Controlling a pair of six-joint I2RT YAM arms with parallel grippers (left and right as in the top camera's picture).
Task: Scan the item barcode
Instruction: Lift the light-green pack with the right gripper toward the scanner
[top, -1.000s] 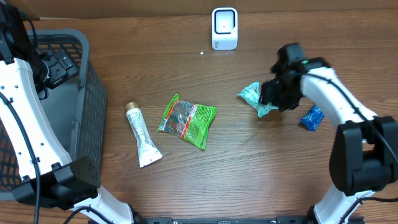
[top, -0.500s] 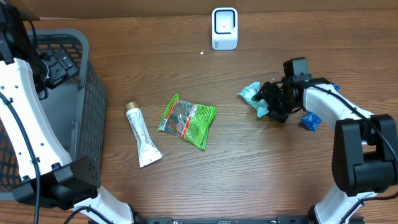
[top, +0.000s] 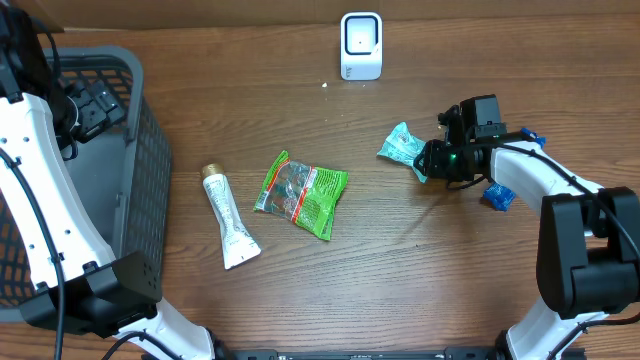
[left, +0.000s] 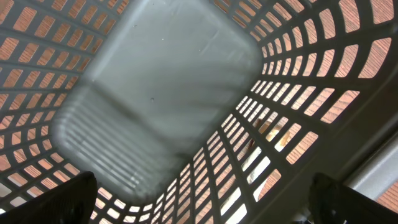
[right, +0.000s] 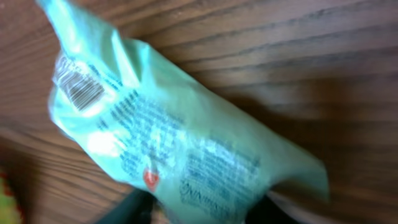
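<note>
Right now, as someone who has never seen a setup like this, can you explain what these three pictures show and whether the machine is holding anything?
This is a robot with two arms at a wooden table, each ending in a two-finger gripper. The wide picture comes from a camera above the table. The other two come from cameras on the wrists. The left gripper is open above a grey basket, so its camera sees mostly the basket's floor and mesh sides. The right gripper is at one end of a mint-green packet, whose barcode shows in that wrist's view. Whether the fingers are clamped on it, I cannot tell. Also on the table are a white scanner, a green snack bag, a white tube and a small blue packet.
</note>
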